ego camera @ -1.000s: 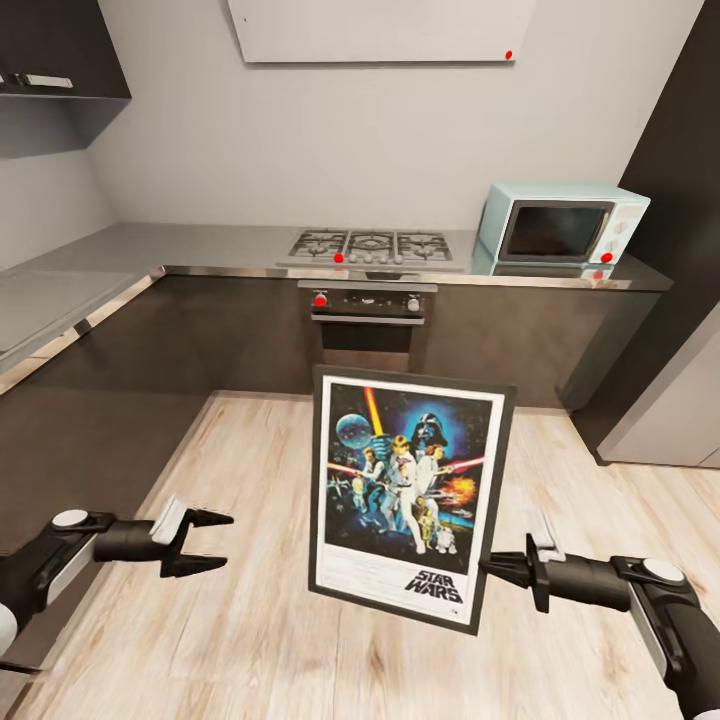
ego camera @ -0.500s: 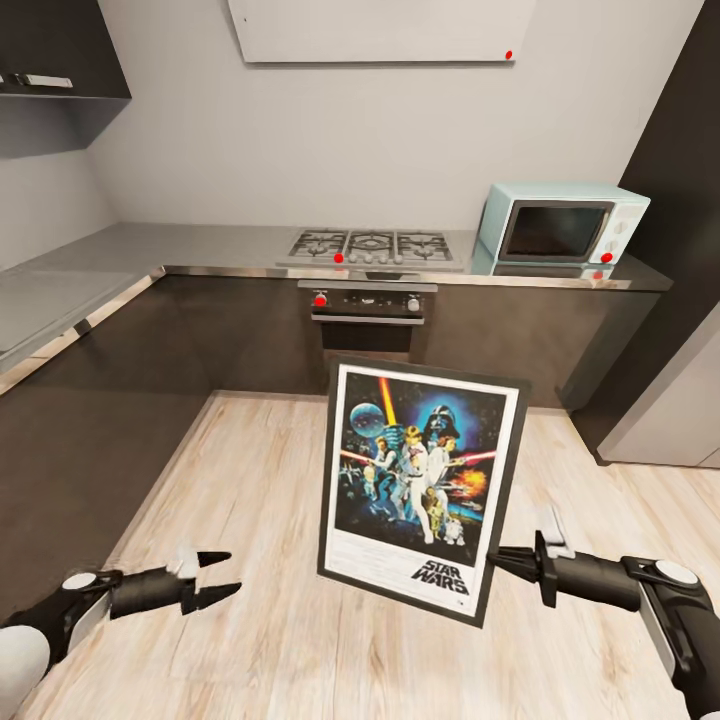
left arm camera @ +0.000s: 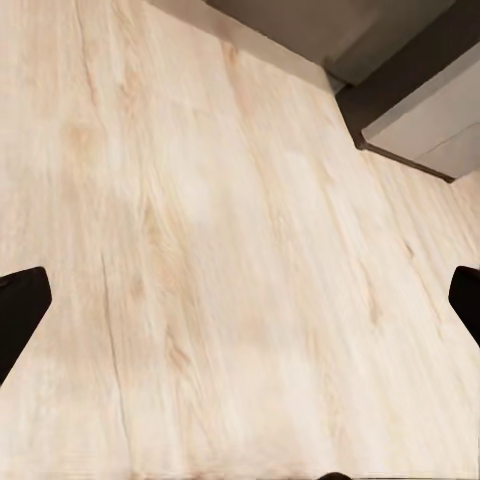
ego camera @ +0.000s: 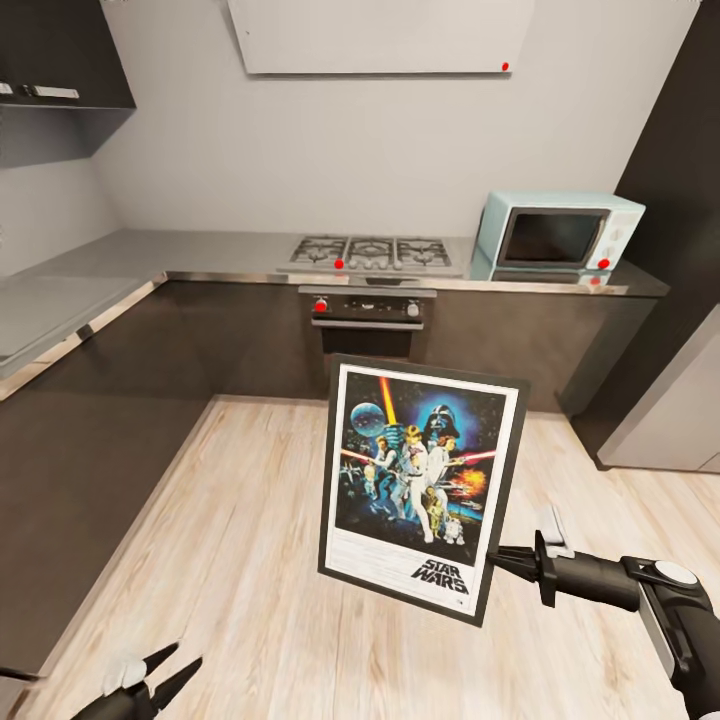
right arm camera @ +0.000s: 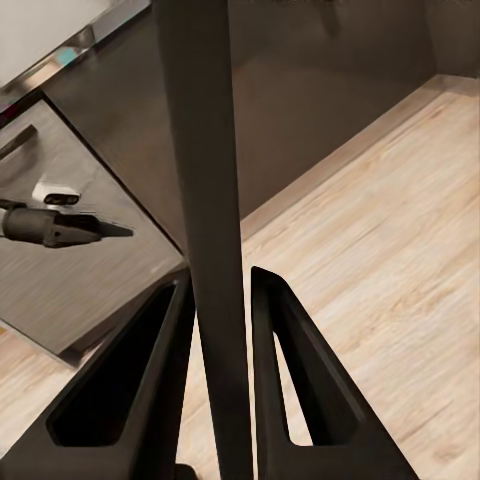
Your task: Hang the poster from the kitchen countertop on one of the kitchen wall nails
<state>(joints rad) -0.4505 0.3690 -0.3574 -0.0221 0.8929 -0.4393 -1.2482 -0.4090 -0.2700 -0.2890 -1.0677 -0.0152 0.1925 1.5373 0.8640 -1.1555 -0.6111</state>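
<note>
The Star Wars poster (ego camera: 420, 485) hangs upright over the wooden floor, tilted a little, facing me. My right gripper (ego camera: 503, 562) is shut on its lower right edge. In the right wrist view the frame (right arm camera: 208, 180) runs edge-on between the two dark fingers (right arm camera: 135, 385), which press both its sides. My left gripper (ego camera: 165, 678) is low at the head view's bottom left, open and holding nothing. Its fingertips (left arm camera: 20, 310) stand wide apart over bare floor. The grey kitchen countertop (ego camera: 190, 252) runs along the back wall and down the left side.
A gas hob (ego camera: 370, 250) and a pale blue microwave (ego camera: 555, 235) sit on the counter, above an oven (ego camera: 365, 322). A white panel (ego camera: 380, 35) hangs on the back wall. Tall dark and grey units (ego camera: 670, 400) stand at the right. Dark cabinets (ego camera: 90, 420) line the left.
My left arm has dropped down toward the bottom left corner of the head view. The poster and right gripper shifted slightly right a second ago, then held. The camera tilted slightly.
</note>
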